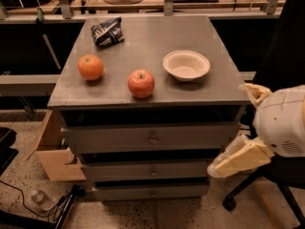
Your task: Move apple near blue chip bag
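1. Grey metal surface [152,37], the top of a cabinet of drawers [152,140], carries four things. The gripper [237,159] hangs off the cabinet's front right corner, above the level of the surface and touching nothing.
2. The jaws are wide apart. Nothing shows between them.
3. The apple [141,83], red-pink with a small stem dimple, sits to the left of the jaws, close to the front edge of the surface. It is the nearer of the two task things.
4. The blue chip bag [108,31], dark and wrinkled with white lettering, lies farthest from the jaws at the back left corner, well apart from the apple.
5. A round orange fruit [90,67] rests beyond the apple from the jaws, on the left side. A white bowl [186,65] stands slightly left of the jaws, just right of the apple.
6. Judged from this, none of the task is done yet: the apple is ungrasped and far from the bag. What remains is the reach over the surface, the grasp, the carry toward the back left, and setting the apple down beside the bag, keeping clear of the orange fruit.
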### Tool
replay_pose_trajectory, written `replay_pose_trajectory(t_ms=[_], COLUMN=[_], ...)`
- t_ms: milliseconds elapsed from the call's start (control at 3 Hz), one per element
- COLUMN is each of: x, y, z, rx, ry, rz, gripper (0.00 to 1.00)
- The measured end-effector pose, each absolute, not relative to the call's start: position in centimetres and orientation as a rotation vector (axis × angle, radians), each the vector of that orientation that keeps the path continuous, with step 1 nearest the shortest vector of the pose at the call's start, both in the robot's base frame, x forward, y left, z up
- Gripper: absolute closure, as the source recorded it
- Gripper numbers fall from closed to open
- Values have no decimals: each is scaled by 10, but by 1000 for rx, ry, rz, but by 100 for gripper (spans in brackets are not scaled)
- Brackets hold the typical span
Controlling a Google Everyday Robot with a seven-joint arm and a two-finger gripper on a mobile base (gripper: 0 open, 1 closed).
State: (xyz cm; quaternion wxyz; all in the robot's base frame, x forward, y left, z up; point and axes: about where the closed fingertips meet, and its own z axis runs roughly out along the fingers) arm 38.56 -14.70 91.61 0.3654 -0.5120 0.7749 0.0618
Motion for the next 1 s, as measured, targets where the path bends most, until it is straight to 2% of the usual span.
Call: replay_pose_trajectory(t_ms=[333,667,1000], x=[409,428,428], y=[-122,-100,-100], z=[877,890,890], rx=[-1236,-1186,-1186], ry=[1879,1775,1775], rz=[248,237,237], gripper=[0,0,0])
